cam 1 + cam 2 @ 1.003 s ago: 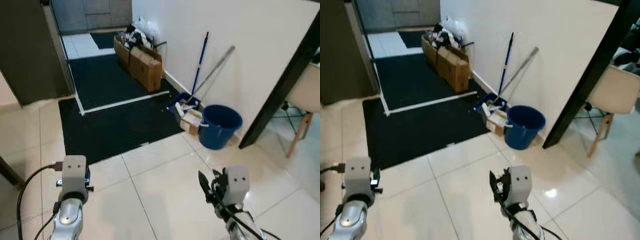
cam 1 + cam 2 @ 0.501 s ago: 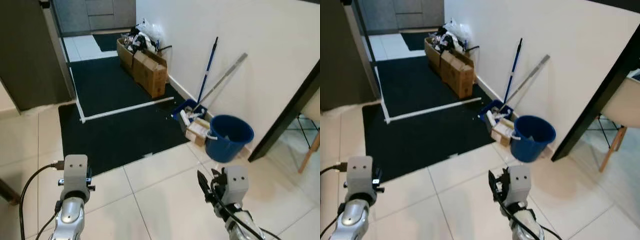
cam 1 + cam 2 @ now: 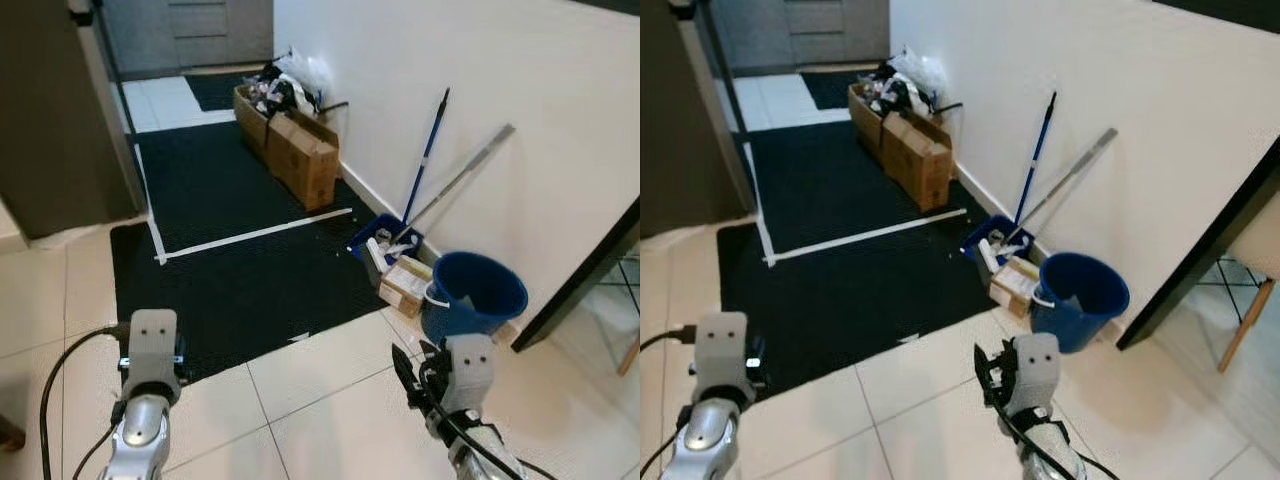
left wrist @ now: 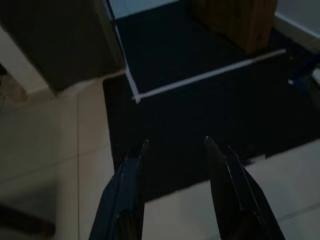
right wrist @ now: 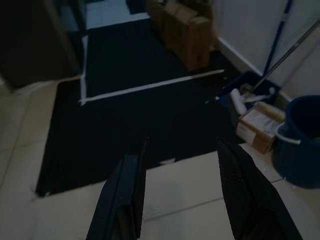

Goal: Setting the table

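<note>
Table things are not in sight; both grippers hang over the pale tiled floor [image 3: 330,390] with nothing in them. The left gripper [image 4: 175,145] has its fingers spread apart, above the edge of a black mat [image 3: 230,270]. The right gripper [image 5: 182,145] is spread apart too. A blue bucket [image 3: 475,295] stands by the white wall [image 3: 450,90], next to a small box [image 3: 407,285] and a mop [image 3: 425,160]. Cardboard boxes [image 3: 295,150] stand further along the wall.

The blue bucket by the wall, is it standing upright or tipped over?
Upright. The bucket stands on its base on the tiled floor, its round mouth facing up, beside a small box.
</note>
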### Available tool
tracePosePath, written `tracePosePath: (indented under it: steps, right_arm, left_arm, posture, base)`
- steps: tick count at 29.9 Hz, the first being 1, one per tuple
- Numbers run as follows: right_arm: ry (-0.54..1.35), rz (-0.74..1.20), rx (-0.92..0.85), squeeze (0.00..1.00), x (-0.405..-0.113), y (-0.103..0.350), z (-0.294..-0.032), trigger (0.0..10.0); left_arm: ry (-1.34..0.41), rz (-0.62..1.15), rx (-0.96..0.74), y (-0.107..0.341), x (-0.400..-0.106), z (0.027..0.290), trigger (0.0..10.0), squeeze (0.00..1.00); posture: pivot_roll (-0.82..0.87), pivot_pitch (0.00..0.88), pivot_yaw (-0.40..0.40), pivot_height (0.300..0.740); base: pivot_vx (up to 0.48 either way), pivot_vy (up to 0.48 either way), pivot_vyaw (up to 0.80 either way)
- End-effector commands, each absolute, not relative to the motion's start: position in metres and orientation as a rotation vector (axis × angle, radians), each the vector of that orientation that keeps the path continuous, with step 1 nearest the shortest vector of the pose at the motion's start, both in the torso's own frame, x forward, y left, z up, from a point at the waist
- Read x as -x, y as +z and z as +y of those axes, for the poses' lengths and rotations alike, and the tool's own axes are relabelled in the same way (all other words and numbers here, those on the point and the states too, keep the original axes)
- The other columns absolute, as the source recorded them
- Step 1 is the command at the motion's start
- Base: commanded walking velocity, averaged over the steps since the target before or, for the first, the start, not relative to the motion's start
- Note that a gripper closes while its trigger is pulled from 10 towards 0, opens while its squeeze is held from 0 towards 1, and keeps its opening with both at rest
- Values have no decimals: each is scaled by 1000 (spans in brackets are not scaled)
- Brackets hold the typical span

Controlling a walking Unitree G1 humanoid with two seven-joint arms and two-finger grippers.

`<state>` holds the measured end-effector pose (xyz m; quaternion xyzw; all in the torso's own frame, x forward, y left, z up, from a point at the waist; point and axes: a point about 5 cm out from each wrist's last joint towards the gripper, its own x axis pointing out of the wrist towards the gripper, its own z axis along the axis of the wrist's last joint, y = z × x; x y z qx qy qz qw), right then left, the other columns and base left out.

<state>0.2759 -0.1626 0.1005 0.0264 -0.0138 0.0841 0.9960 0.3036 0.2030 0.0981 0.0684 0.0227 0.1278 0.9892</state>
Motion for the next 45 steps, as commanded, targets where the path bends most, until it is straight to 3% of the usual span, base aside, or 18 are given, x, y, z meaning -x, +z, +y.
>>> tracePosePath:
  steps: [1, 20, 39, 45]
  right_arm:
    - [155, -11, -49, 0, -274, 97, -167, 10000]
    - [152, -9, -49, 0, -273, 96, -167, 10000]
    - [157, -5, -56, 0, -273, 96, -167, 10000]
    - [132, 12, -135, 0, -272, 94, -168, 10000]
  left_arm:
    - [247, 69, -139, 91, -301, 200, 10000, 0]
    - [232, 84, -143, 89, -300, 196, 10000, 0]
    - [83, 116, -114, 83, -298, 174, 10000, 0]
    - [-1, 139, -104, 80, -295, 164, 10000, 0]
  posture:
    - [28, 101, 54, 740]
    - [28, 103, 56, 740]
    - [22, 106, 57, 740]
    - [22, 106, 58, 740]
  base:
    - [480, 0, 0]
    - [462, 0, 0]
    - [0, 0, 0]
    - [0, 0, 0]
